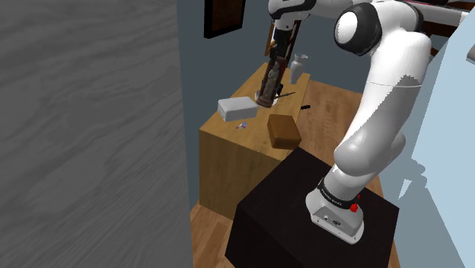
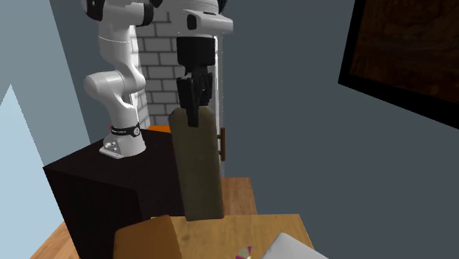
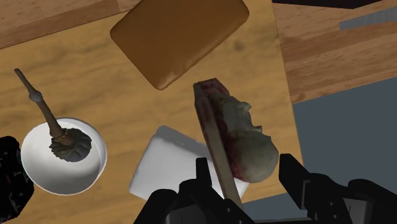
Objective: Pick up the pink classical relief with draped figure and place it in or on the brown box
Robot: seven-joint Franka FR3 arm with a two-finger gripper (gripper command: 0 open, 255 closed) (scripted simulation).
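Hand point(image 3: 247, 168) is clasping the relief point(image 3: 236, 130) by its top end, hanging upright, well above the counter point(image 3: 95, 70). The brown box point(image 3: 178, 38) is lying close beside, toward the stand.

the white arm point(image 1: 380, 106) arches up and over, wrist pointing down, gripper point(image 3: 245, 172) clasping the relief point(image 3: 245, 137) between its fingers.

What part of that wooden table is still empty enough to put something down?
Bare wood lies between the brown box, the white bowl and the white block. It's crowded under the gripper, where the relief hangs close by the block.
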